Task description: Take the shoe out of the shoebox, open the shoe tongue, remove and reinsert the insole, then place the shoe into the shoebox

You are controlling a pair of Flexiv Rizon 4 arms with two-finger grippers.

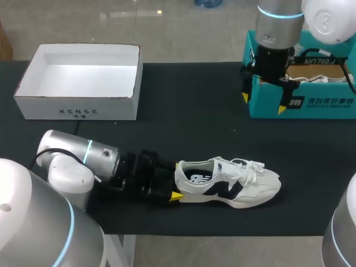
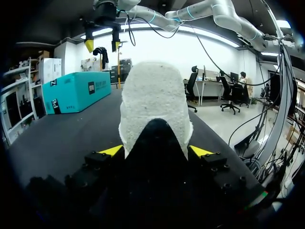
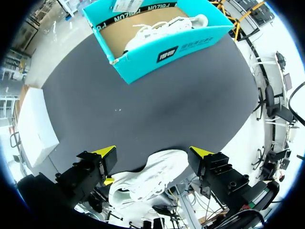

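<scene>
Head view: left gripper [image 1: 177,180] is pinching the shoe [image 1: 233,186] by the heel, toe pointing straight away along the counter [image 1: 194,100]. Right gripper [image 1: 263,103] is spread, way off by the teal shoebox [image 1: 300,103].

Layout: shoe at the left fingers, two boxes along the table's far side.

The shoe [image 1: 228,182] stands on its sole on the table [image 1: 189,105]. Its heel is between the left gripper [image 2: 156,151] fingers, both touching it, and its toe points straight ahead of them. The shoebox [image 1: 303,105] sits well ahead and off to one side, with a second shoe [image 3: 162,26] inside it. The right gripper [image 1: 263,103] hangs over the table in front of the shoebox's near wall, fingers apart. The open box [image 1: 78,105] sits well apart from the shoebox.
</scene>
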